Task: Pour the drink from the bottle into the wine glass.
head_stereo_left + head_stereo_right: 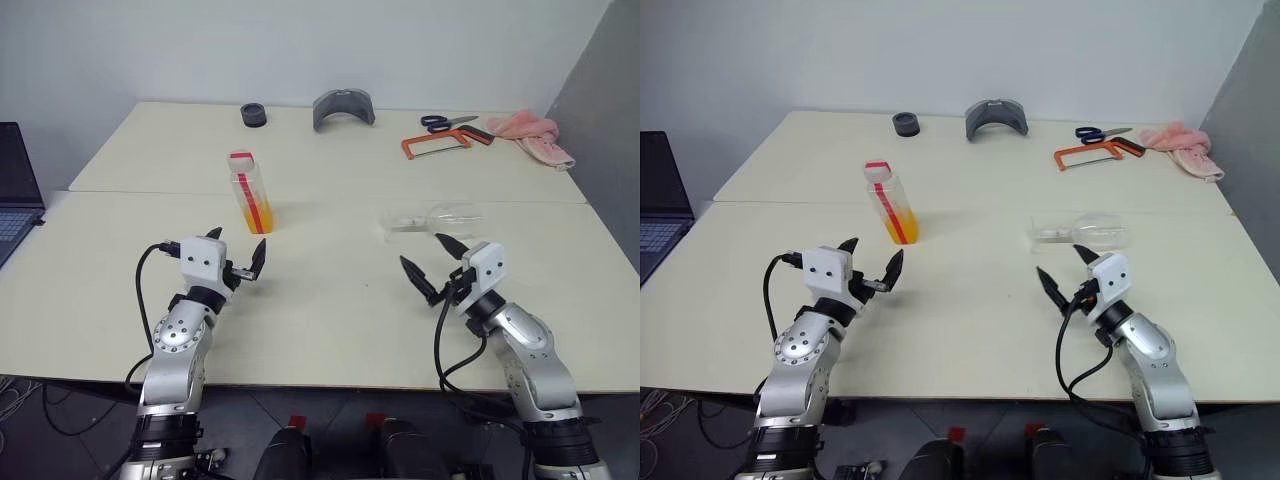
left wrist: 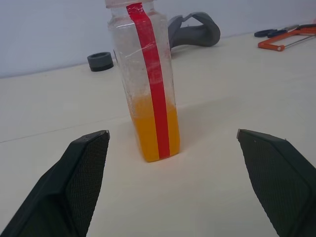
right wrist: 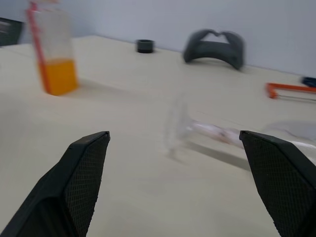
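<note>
Left gripper spread wide, jaws released, nothing between them, hovering well above the table. Straight ahead of those jaws and a little beyond the fingertips, not touching: the bottle, standing upright, long axis vertical, red cap at the top, red stripe running down the face turned toward the jaws. Lower third or so filled with the drink, orange-yellow, settled level at the base.

Right gripper likewise released, jaws far apart and empty, pointing forward and angled toward the left gripper's side. Just past its fingertips, apart from them: the wine glass, lying on its side on the table, long axis roughly crosswise to the jaws' line. Round foot toward the bottle's side, bowl toward the outer side of the right jaws, stem level between them. In the right wrist view, foot seen nearly edge-on ahead between the fingers, bowl running off toward the outer finger.

Bottle and glass well apart, each ahead of its own gripper.

Farther out beyond both, along the table's far edge: a small dark ring, a grey curved piece, an orange-framed saw, blue-handled scissors, a pink cloth. Off beyond the left jaws' outer side, a laptop.
</note>
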